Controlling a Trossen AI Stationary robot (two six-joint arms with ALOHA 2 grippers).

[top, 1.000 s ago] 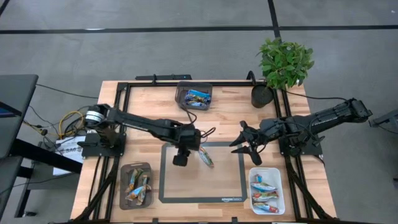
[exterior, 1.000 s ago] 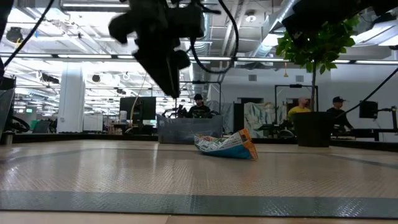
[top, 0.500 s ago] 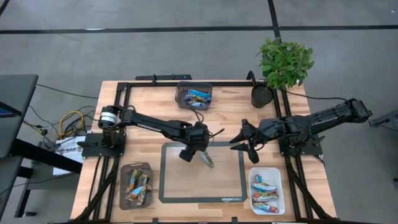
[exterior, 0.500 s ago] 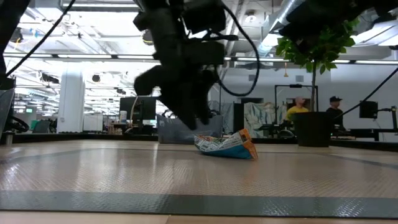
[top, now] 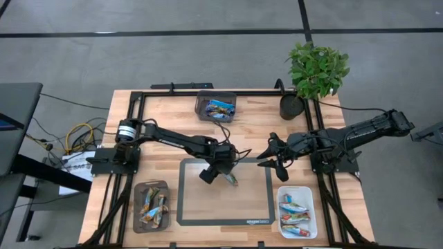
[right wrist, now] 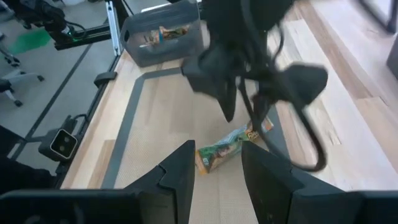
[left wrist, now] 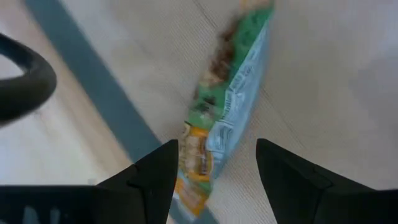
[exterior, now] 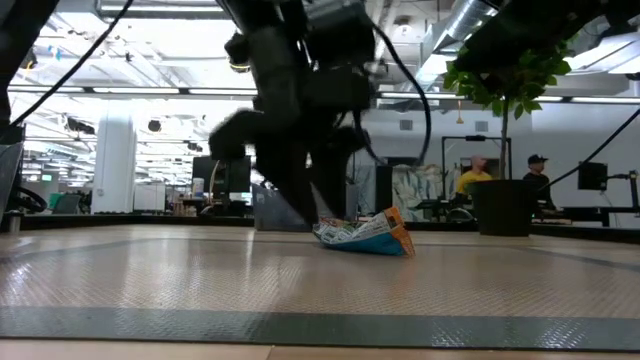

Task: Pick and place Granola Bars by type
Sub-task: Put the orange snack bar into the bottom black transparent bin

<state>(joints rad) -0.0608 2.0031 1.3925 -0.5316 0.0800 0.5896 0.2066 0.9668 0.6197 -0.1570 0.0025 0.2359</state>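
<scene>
Wood table (top: pixel 159 111) with a grey-bordered mat (top: pixel 208 204) at centre. Three bins at the edges: dark one at the far edge (top: pixel 215 107) with blue bars, dark one near-left (top: pixel 151 206) with mixed bars, white tray near-right (top: pixel 296 211) with white-red-blue bars. Left gripper (top: pixel 219 170) down at the mat's far edge, fingers spread, straddling one green/white granola bar (left wrist: pixel 227 106) lying flat on the mat, not yet closed on it. Right gripper (top: pixel 275 159) hovering off the mat's right side, fingers open, empty.
</scene>
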